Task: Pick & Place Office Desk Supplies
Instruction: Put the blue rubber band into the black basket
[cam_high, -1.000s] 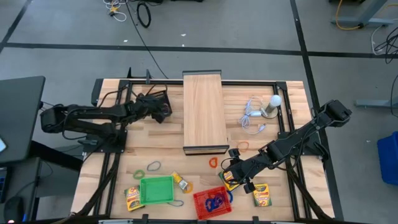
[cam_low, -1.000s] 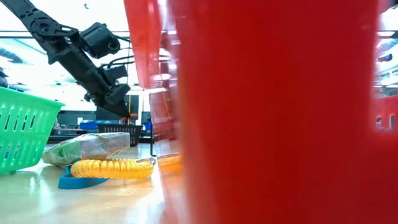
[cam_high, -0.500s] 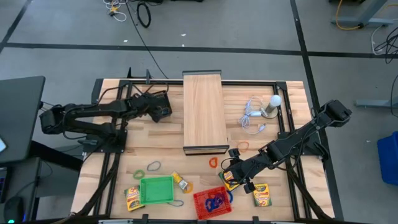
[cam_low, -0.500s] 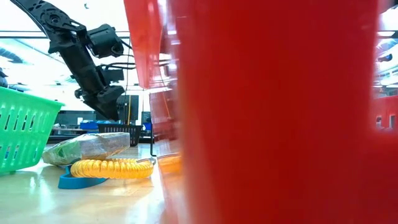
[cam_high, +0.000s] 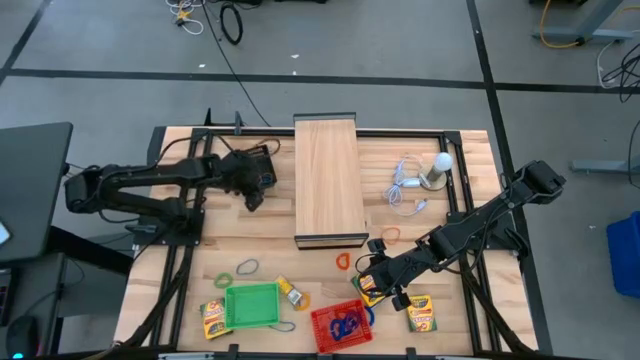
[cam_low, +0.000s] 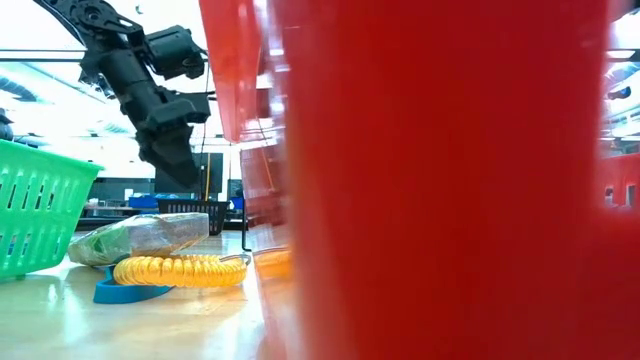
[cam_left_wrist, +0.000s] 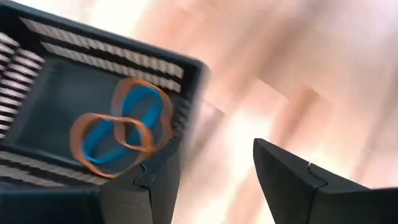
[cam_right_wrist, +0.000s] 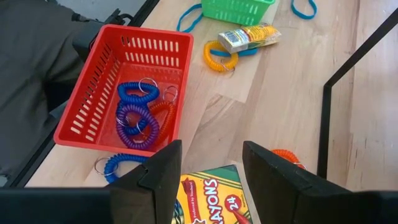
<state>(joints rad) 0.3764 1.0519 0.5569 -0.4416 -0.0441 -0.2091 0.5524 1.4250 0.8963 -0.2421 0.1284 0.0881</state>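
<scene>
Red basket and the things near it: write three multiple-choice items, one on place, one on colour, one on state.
1. Where does the red basket stand in the high view?
A. On the long wooden box
B. Beside the green basket, on its right
C. Next to the white bulb

2. What colours are the loops in the dark basket?
A. Orange and blue
B. Green and yellow
C. Purple only

3. How is the right claw?
A. Shut on a loop
B. Out of every view
C. Open, over a crayon box

Key: 1 B, the two baskets sit side by side near the table's bottom edge in the high view. 2 A, the left wrist view shows orange and blue coils. 3 C, the right wrist view shows the fingers apart with the box beyond them.
</scene>
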